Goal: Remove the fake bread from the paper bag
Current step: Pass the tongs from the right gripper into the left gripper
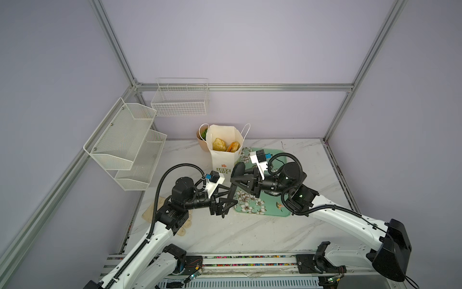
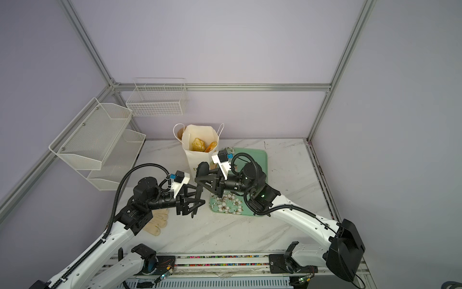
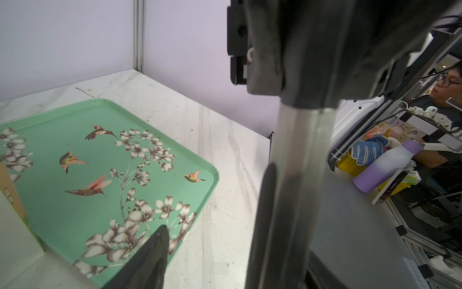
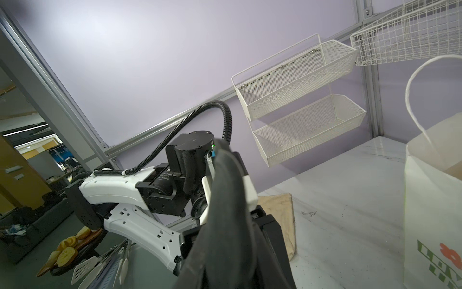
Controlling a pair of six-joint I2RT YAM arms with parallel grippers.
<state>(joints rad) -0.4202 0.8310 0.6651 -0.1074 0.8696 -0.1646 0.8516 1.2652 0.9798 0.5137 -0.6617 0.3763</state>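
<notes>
The white paper bag [image 1: 223,160] [image 2: 197,160] stands upright at the back of the table, its mouth open. Two glossy pieces of fake bread lie inside: a ridged yellow one [image 1: 219,144] [image 2: 198,144] and an orange one [image 1: 234,147] [image 2: 211,147]. My left gripper [image 1: 231,200] [image 2: 200,197] [image 3: 215,200] hovers open and empty in front of the bag, over the near corner of the tray. My right gripper [image 1: 237,170] [image 2: 203,168] [image 4: 225,160] sits nearly shut just right of the bag's lower front, with a long dark thing between its fingers. The bag's side [image 4: 435,200] is apart from it.
A green floral tray [image 1: 272,209] [image 2: 260,160] [image 3: 50,212] lies right of the bag, under the right arm. A beige cloth [image 1: 150,212] [image 4: 280,207] is under the left arm. A peach plant pot [image 1: 201,141] stands behind the bag. White mesh shelves [image 1: 125,140] and a wire basket [image 1: 180,100] hang on the walls.
</notes>
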